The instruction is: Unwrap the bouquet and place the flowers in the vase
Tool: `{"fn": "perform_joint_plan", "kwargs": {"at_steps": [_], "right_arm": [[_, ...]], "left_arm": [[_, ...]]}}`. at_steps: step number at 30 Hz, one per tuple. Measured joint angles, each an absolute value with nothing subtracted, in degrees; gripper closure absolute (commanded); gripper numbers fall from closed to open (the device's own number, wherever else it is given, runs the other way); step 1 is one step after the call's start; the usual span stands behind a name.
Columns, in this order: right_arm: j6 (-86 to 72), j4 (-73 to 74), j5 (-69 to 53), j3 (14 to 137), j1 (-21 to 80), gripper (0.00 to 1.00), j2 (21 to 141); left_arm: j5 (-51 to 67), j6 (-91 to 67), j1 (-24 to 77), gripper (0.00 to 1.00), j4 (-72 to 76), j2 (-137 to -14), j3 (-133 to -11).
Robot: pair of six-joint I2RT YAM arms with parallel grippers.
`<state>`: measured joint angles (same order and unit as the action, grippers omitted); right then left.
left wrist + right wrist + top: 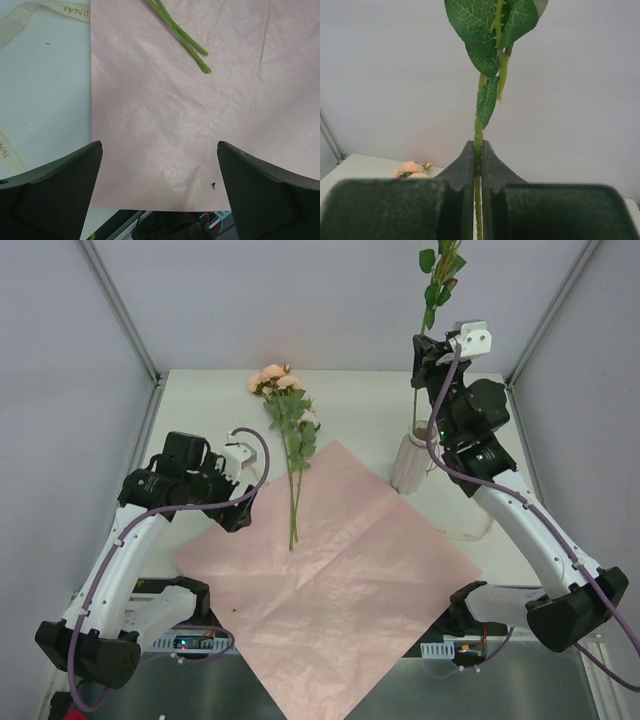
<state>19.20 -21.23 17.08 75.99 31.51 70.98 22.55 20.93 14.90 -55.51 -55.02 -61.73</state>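
A white worktop (200, 400) stood inside grey walls (300, 300), with a slanting metal bar (120, 310) at the far left corner and another (550, 320) at the far right. A big pink paper sheet (330, 590) lay flat and creased across the middle, turned cornerwise, one corner pointing to the far edge and the opposite one to the near edge. Just off the sheet's edge, a cream ribbon (30, 15) with gold lettering lay on the bare worktop. A small dark speck (212, 186) sat on the sheet.
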Motion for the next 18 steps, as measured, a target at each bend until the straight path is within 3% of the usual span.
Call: {"fn": "perform_joint_plan", "kwargs": {"at_steps": [18], "right_arm": [[22.26,-36.42,7.53,59.42,21.82,0.99,68.88]], "left_arm": [[23.16,20.53,14.90,0.01,-55.16,-57.39,-61.80]]}}
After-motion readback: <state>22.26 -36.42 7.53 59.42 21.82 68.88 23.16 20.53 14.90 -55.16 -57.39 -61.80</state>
